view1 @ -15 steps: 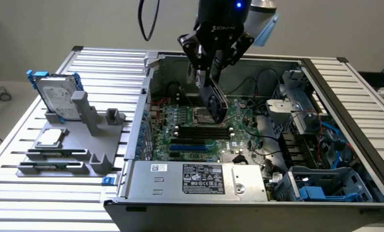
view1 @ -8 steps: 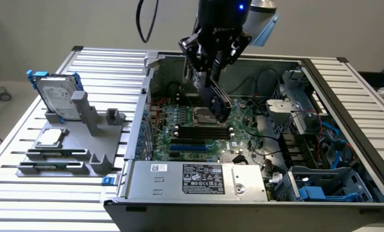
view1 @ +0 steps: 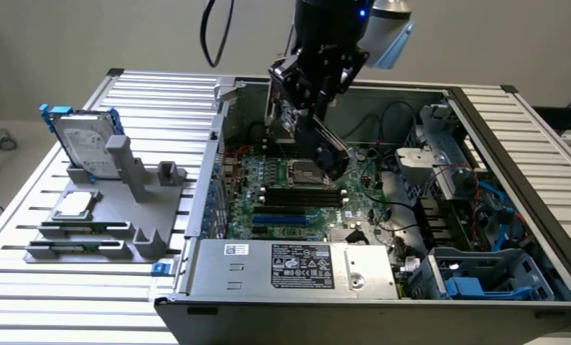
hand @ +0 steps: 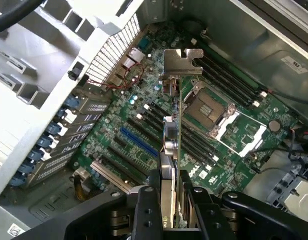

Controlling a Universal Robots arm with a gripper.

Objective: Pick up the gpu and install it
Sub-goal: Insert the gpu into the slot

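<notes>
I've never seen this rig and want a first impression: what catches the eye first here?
The end effector grips the gpu edge-on above the motherboard, its silver bracket at the end away from the grip, inside the open case. On the exterior view's left, a blue-framed hard drive stands upright on a grey stand.

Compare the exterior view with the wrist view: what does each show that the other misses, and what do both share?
Exterior view: the hard drive standing in a grey holder on the slatted table, beside the computer case. Wrist view: the silver end bracket of the gpu, close up. Both: the gripper shut on the gpu, above the motherboard and its processor socket.
</notes>
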